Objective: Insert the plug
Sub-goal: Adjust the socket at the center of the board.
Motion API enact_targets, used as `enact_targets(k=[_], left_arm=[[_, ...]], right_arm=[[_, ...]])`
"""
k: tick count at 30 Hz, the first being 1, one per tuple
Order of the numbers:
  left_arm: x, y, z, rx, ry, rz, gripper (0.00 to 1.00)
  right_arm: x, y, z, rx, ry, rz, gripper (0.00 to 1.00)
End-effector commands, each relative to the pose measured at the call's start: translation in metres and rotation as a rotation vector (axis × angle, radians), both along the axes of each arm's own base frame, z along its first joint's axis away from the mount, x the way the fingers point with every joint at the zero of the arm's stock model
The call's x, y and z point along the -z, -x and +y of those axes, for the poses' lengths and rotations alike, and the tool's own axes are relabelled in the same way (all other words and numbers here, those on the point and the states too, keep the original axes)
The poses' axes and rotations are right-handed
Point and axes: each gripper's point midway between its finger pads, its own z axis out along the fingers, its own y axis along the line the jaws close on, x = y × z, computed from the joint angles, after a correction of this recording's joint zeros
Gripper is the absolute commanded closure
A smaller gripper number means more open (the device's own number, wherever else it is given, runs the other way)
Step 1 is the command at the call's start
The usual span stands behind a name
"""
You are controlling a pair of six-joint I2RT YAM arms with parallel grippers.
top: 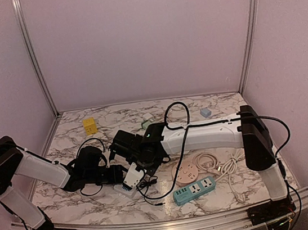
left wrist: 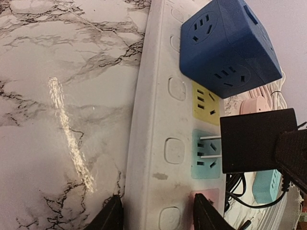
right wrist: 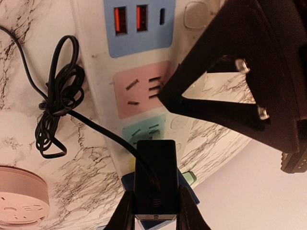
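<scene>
A white power strip [left wrist: 153, 120] with yellow, teal and pink sockets lies on the marble table, and a blue cube adapter [left wrist: 225, 48] is plugged in at its far end. My left gripper [left wrist: 160, 218] straddles the strip with a finger against each side, shut on it. My right gripper [right wrist: 156, 211] is shut on the black plug [right wrist: 154, 177], whose cable runs out of its back. The plug [left wrist: 256, 141] hangs beside the teal socket [left wrist: 204, 165], its two bare prongs reaching the slots and its body standing off. From above, both grippers meet over the strip [top: 130, 181].
A tangled black cable [right wrist: 57, 96] lies beside the strip. To the right are a pink round socket [top: 185, 173], a teal power strip [top: 195, 189] and a coiled white cord [top: 217, 160]. A yellow cube [top: 89, 125] and a small blue block [top: 205, 111] sit near the back wall.
</scene>
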Motion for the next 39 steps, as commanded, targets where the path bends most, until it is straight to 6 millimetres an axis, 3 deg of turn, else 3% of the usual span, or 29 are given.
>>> enact_targets(k=[1,14,25,28,39], left_arm=[[0.021,0.020,0.001,0.041,-0.033,0.076,0.52],[0.021,0.020,0.002,0.040,-0.036,0.078,0.52],[0.019,0.021,-0.004,0.063,-0.032,0.068,0.52],[0.020,0.024,-0.006,0.077,-0.038,0.065,0.52],[0.018,0.037,-0.021,0.144,-0.039,0.041,0.52]], right_arm=[[0.007,0.016,-0.003,-0.042,0.022,0.056,1.00],[-0.005,0.019,-0.005,-0.051,0.015,0.038,1.00],[0.011,0.006,-0.004,-0.059,0.049,0.037,1.00],[0.019,0.007,-0.013,-0.136,0.142,0.035,1.00],[0.008,0.012,0.003,-0.190,0.122,0.081,1.00]])
